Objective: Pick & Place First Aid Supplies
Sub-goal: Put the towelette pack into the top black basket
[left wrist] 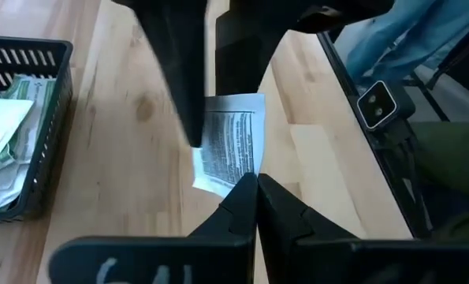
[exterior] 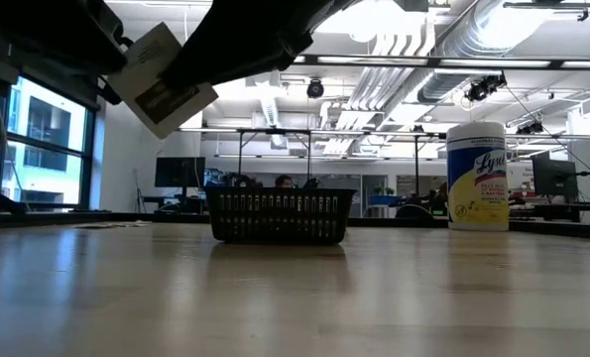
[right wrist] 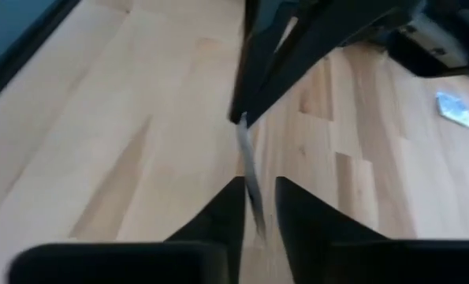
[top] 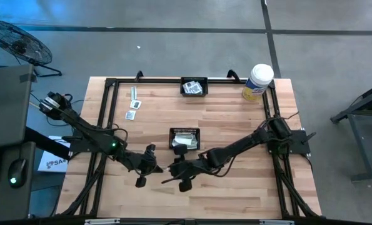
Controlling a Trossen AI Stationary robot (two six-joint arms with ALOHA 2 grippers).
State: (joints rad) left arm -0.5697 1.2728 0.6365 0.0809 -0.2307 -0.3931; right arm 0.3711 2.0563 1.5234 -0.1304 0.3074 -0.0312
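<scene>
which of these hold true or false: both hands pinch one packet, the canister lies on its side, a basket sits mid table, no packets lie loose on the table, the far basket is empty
1. Both hands meet at one packet: true; the left hand is shut on it and the right hand has it between its fingers.
2. The canister lies on its side: false; it stands upright at the far right corner.
3. A basket sits mid table: true.
4. No packets lie loose on the table: false; loose packets lie at the far left.
5. The far basket is empty: false; it holds packets.
</scene>
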